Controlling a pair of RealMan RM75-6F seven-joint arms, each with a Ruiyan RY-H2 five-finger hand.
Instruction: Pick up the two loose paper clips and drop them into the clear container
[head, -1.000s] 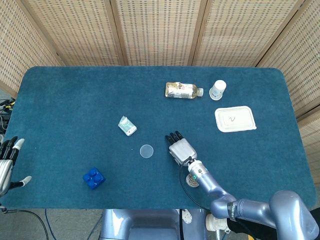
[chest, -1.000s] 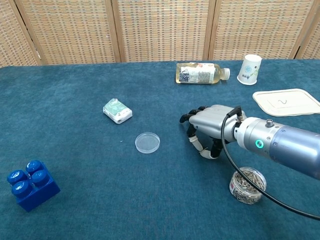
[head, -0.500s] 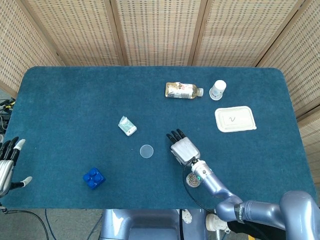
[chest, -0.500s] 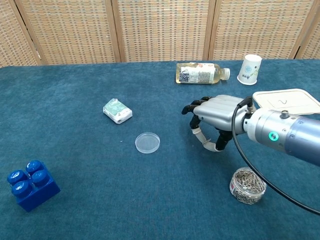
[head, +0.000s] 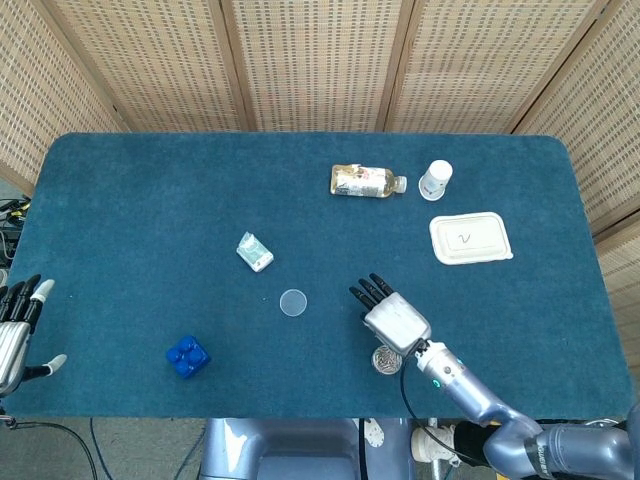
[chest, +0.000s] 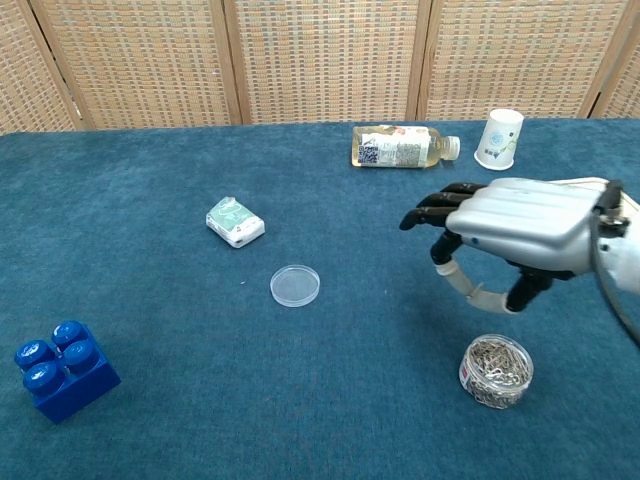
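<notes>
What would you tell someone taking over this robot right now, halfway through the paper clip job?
Left hand: open, holding nothing, over the left edge of the table.
Right hand: hovers close to the clear container without touching it. Its thumb and a finger curl toward each other. Whether it pinches a clip is too small to tell.
Container: uncovered, near the front edge, with a heap of clips inside.
A clear round lid lies flat to the container's left, well apart.
Loose clips: none made out on the table.
Done: unclear.
Left: check the right hand's pinch, release over the container, then search for any remaining clip.
</notes>
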